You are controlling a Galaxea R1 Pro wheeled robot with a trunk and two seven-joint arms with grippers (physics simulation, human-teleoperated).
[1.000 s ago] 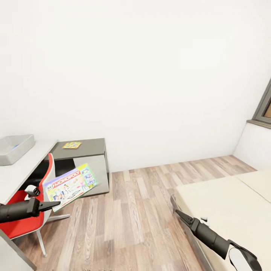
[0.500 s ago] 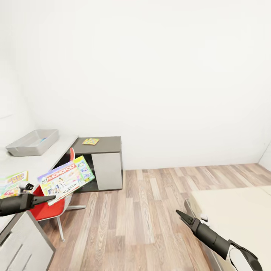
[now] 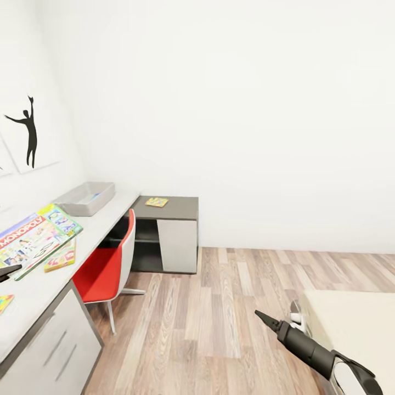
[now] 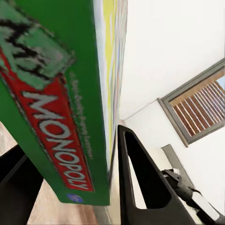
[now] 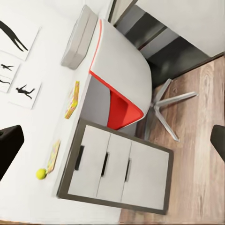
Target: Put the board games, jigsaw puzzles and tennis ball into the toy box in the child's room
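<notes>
A green Monopoly board game (image 3: 34,240) hangs tilted over the white desk (image 3: 104,222) at the left, with my left gripper (image 3: 5,271) shut on its near edge. In the left wrist view the box (image 4: 51,98) sits between the two fingers (image 4: 140,178). The grey toy box (image 3: 85,198) stands at the desk's far end. A flat colourful box (image 3: 60,258) lies on the desk under the Monopoly box, and another (image 3: 157,202) lies on the low cabinet. The tennis ball (image 5: 41,173) rests on the desk near a flat box (image 5: 53,156). My right gripper (image 3: 262,318) hangs open over the floor beside the bed.
A red and white swivel chair (image 3: 107,264) is tucked at the desk. A grey drawer unit (image 3: 60,340) stands under the desk's near end. The low grey cabinet (image 3: 176,241) sits against the far wall. The bed (image 3: 356,323) is at the lower right, wood floor (image 3: 219,307) between.
The camera has swung left, bringing the desk, toy box and wall pictures into view. The Monopoly box stays in my left gripper and now sits over the desk.
</notes>
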